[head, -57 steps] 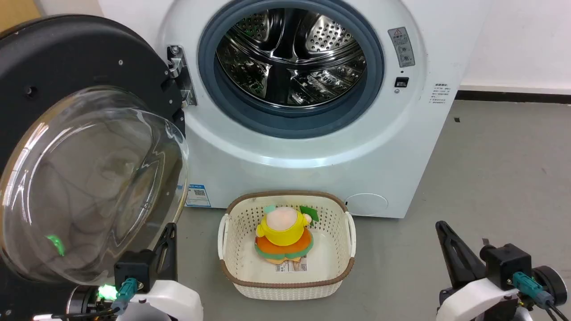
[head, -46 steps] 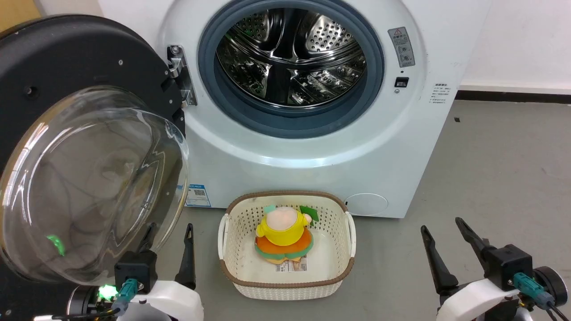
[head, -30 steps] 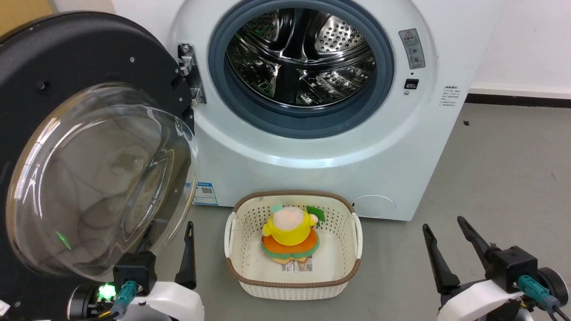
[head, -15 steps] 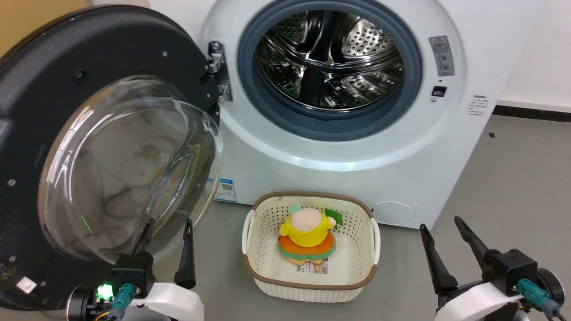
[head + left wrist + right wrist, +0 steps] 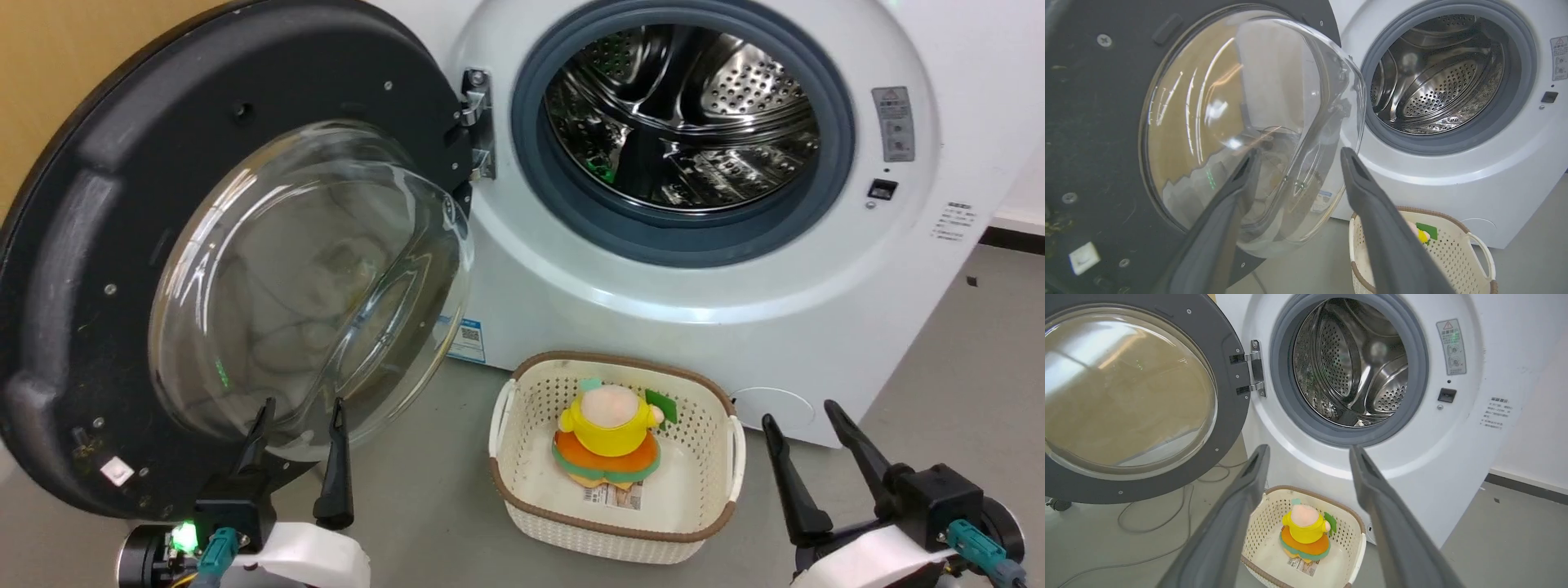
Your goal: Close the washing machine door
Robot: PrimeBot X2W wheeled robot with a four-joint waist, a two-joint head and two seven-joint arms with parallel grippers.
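Open floor (image 5: 967, 367) right of basket (image 5: 604, 543), door (image 5: 73, 269) blocking left

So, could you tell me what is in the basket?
A yellow and orange plush toy lies in the basket, partly covering a printed label; its underside is hidden.

Washing machine door (image 5: 73, 269) wide open beside washing machine (image 5: 653, 318).
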